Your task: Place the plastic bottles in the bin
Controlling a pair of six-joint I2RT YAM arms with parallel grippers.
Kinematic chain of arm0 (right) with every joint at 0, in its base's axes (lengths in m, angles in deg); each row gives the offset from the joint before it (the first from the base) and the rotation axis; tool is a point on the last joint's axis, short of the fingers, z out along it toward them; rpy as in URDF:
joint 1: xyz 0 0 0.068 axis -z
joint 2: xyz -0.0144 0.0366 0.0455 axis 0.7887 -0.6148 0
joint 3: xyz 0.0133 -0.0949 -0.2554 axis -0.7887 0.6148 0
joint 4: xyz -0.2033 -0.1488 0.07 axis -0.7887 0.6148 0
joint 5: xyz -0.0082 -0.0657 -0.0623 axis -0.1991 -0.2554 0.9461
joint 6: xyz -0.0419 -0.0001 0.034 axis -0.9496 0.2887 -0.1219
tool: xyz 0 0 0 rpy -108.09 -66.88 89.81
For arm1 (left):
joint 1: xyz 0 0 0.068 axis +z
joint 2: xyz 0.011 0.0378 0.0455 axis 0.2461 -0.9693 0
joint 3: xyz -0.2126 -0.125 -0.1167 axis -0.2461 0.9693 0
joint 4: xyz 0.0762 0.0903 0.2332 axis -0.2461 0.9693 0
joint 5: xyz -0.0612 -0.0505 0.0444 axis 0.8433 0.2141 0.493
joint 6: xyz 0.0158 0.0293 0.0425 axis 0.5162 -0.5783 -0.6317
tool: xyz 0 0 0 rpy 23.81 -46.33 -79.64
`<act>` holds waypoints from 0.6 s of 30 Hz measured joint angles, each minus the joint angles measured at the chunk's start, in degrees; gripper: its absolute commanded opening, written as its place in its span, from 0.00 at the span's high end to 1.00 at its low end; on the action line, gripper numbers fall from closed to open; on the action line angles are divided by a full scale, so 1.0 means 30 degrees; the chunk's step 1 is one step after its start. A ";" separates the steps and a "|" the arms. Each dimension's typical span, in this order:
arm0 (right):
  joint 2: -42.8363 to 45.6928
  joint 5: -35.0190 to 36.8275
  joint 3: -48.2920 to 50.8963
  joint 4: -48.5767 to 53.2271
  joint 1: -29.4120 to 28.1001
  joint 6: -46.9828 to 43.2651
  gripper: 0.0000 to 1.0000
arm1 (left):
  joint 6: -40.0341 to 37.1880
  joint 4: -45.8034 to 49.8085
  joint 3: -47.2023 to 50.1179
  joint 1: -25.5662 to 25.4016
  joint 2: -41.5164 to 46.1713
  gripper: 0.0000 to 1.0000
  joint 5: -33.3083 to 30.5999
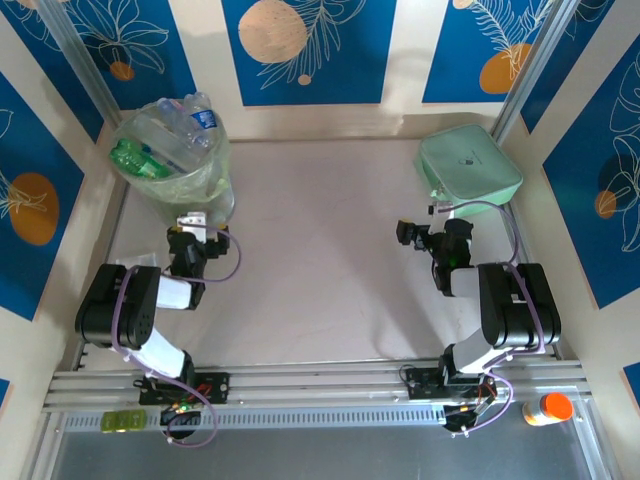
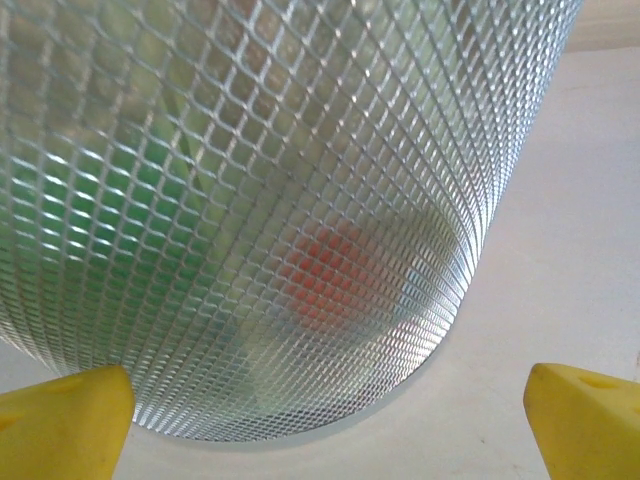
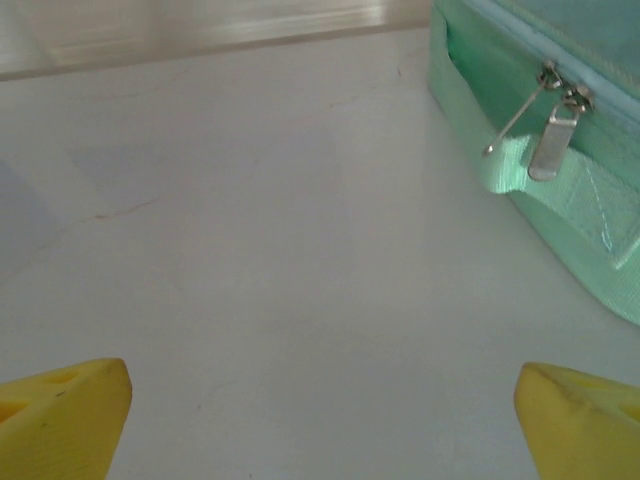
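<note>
Two grippers wide and holding nothing; bottles heaped in the bin.

Table (image 1: 320, 260): pale, matte, flat. Bin (image 1: 218, 185) at 10 o'clock: round and see-through with a diamond-patterned metal mesh wall and a thin green bag folded over the rim, which probably keeps the liner from slipping. Mint-green case (image 1: 470, 165) at 2 o'clock: flat soft fabric with rounded corners and metal zip pulls (image 3: 555, 130); not part of the job. Left gripper (image 2: 330, 410): yellow pads spread wide, low at the bin's foot, just beside the wall. Right gripper (image 3: 320, 400): equally wide, over table beside the case. Plastic bottles (image 1: 165, 140): crushed, green and clear, piled above the rim; a reddish blur shows low inside. Orange-capped bottle (image 1: 547, 408) at 5 o'clock stands on the rail. Task looks finished.
</note>
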 measured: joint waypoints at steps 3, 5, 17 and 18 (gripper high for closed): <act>0.0000 -0.0015 0.0007 0.0160 -0.0051 -0.0080 0.01 | 0.0000 0.0313 0.0000 0.0000 0.0000 0.01 0.0066; 0.0000 -0.0015 0.0007 0.0168 -0.0051 -0.0131 0.01 | 0.0000 0.0364 0.0007 0.0000 0.0000 0.01 0.0109; 0.0000 -0.0036 0.0015 0.0168 -0.0168 -0.0211 0.01 | -0.0138 0.0364 0.0007 -0.0007 0.0000 0.01 0.0357; 0.0000 -0.0044 0.0015 0.0168 -0.0160 -0.0211 0.01 | -0.0146 0.0386 0.0007 -0.0007 0.0000 0.01 0.0452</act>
